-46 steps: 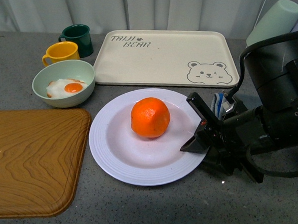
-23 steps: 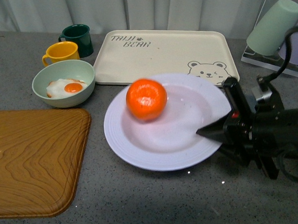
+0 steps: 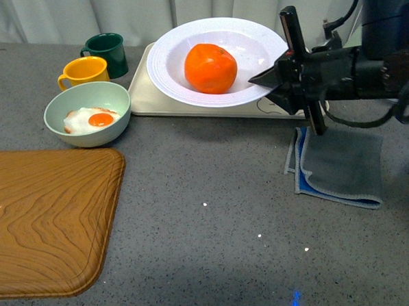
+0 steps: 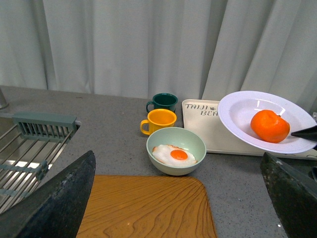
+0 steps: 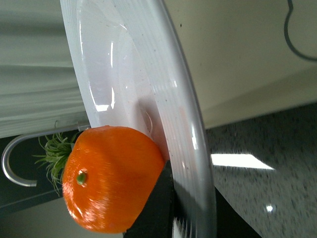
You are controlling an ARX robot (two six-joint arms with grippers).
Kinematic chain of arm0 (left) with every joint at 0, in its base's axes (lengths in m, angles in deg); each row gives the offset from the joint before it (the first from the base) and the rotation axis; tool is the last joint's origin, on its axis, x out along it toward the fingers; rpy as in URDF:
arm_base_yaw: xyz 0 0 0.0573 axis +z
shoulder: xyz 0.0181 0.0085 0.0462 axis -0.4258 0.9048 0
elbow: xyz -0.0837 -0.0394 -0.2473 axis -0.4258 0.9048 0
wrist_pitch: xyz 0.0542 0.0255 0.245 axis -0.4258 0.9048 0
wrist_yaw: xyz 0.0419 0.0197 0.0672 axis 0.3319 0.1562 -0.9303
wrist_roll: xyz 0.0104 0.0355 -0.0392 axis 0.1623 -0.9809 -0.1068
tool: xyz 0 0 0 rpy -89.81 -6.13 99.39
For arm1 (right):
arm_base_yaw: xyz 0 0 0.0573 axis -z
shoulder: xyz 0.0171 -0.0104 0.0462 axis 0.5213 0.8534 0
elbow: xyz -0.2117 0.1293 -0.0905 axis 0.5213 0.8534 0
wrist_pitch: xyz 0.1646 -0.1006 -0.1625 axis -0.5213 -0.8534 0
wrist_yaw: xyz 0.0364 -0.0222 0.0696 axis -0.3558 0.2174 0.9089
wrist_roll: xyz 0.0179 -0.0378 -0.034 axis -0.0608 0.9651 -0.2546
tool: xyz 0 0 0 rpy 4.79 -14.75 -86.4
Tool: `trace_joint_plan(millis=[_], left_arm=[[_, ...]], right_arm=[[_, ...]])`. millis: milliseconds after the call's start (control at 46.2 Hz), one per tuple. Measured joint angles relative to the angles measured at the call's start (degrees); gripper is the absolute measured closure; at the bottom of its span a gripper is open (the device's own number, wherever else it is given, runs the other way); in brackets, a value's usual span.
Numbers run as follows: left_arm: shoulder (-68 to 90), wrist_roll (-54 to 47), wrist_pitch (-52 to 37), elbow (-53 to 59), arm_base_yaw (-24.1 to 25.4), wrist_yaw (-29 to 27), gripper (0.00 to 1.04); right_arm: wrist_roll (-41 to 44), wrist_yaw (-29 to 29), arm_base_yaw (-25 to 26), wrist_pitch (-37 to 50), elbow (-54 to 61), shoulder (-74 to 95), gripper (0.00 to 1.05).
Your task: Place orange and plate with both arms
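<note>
Now raised above the cream rectangular bear tray (image 3: 141,94), the round white plate (image 3: 253,41), rim pinched by the right gripper (image 3: 277,70), tilts; its bright dimpled orange (image 3: 211,68) may roll off.

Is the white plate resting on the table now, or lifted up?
Lifted and tilted. The right gripper is shut on the rim of the plate and holds it in the air over the bear tray; the orange lies inside it.
</note>
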Motion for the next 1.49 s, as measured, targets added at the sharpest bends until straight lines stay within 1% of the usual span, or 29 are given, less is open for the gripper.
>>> trace_joint_plan(millis=[281,303,325,389,476,541,563,628,714,736,779,801,866,887,909,930,952,974,1017,1039,1082,1125,1168,1233,1255,1406,1493], left_arm=[[0.0,0.0,0.0,0.0,0.0,0.0,0.07],[0.0,0.0,0.0,0.0,0.0,0.0,0.07],[0.0,0.0,0.0,0.0,0.0,0.0,0.07],[0.0,0.0,0.0,0.0,0.0,0.0,0.07],[-0.1,0.0,0.0,0.0,0.0,0.0,0.07],[-0.1,0.0,0.0,0.0,0.0,0.0,0.07],[-0.1,0.0,0.0,0.0,0.0,0.0,0.07],[-0.1,0.0,0.0,0.0,0.0,0.0,0.07],[-0.1,0.0,0.0,0.0,0.0,0.0,0.07],[-0.1,0.0,0.0,0.0,0.0,0.0,0.07],[-0.1,0.0,0.0,0.0,0.0,0.0,0.07],[-0.1,0.0,0.0,0.0,0.0,0.0,0.07],[-0.1,0.0,0.0,0.0,0.0,0.0,0.07],[-0.1,0.0,0.0,0.0,0.0,0.0,0.07],[-0.1,0.0,0.0,0.0,0.0,0.0,0.07],[-0.1,0.0,0.0,0.0,0.0,0.0,0.07],[-0.1,0.0,0.0,0.0,0.0,0.0,0.07],[-0.1,0.0,0.0,0.0,0.0,0.0,0.07],[-0.1,0.0,0.0,0.0,0.0,0.0,0.07],[-0.1,0.0,0.0,0.0,0.0,0.0,0.07],[-0.1,0.0,0.0,0.0,0.0,0.0,0.07],[-0.1,0.0,0.0,0.0,0.0,-0.1,0.07],[-0.2,0.0,0.0,0.0,0.0,-0.1,0.07],[-0.2,0.0,0.0,0.0,0.0,-0.1,0.07],[-0.2,0.0,0.0,0.0,0.0,-0.1,0.07],[-0.1,0.0,0.0,0.0,0.0,0.0,0.07],[-0.2,0.0,0.0,0.0,0.0,0.0,0.07]], right_arm=[[-1.0,-0.7,-0.5,-9.8,-19.3,12.2,1.01],[-0.8,-1.2,-0.7,-13.5,-25.4,15.7,1.01],[-0.4,-1.8,-0.8,-15.2,-28.7,17.7,1.01],[0.0,-1.8,-0.9,-17.1,-30.9,19.0,1.01],[1.1,-2.4,-0.9,-21.7,-36.4,21.4,1.0],[2.6,-3.2,-0.9,-24.0,-38.6,22.1,0.89],[3.5,-4.2,-0.9,-24.2,-38.7,22.0,0.83],[5.6,-6.1,-0.8,-24.3,-37.9,21.3,0.72],[11.8,-11.0,-0.7,-24.5,-32.9,17.7,0.56],[15.1,-12.6,-0.6,-24.5,-30.8,16.2,0.51],[18.9,-15.1,-0.5,-24.2,-27.9,13.6,0.44],[21.7,-16.4,-0.4,-23.5,-26.2,12.3,0.4],[25.6,-19.0,-0.3,-20.8,-22.4,9.3,0.33],[27.9,-19.8,-0.3,-19.3,-20.3,7.7,0.3],[30.6,-21.6,-0.3,-16.0,-17.9,6.4,0.29],[32.1,-24.0,-0.4,-13.4,-16.4,5.6,0.3],[35.9,-28.1,-0.4,-7.4,-13.0,4.0,0.33],[37.7,-30.1,-0.4,-4.3,-11.4,3.3,0.35],[45.0,-37.9,-0.3,7.7,-4.9,0.3,0.42],[47.7,-39.2,-0.3,10.7,-3.2,-0.5,0.44],[53.7,-42.5,0.1,20.8,3.3,-3.6,0.51],[58.6,-43.3,0.7,30.1,10.5,-7.5,0.6],[62.2,-43.3,1.4,36.1,16.6,-11.2,0.69],[64.3,-42.7,2.1,39.3,22.4,-15.1,0.79],[64.7,-42.6,2.3,39.6,23.3,-15.7,0.81],[66.4,-41.2,3.9,41.4,34.1,-22.3,1.04],[67.0,-40.5,4.5,41.8,38.8,-26.1,1.04]])
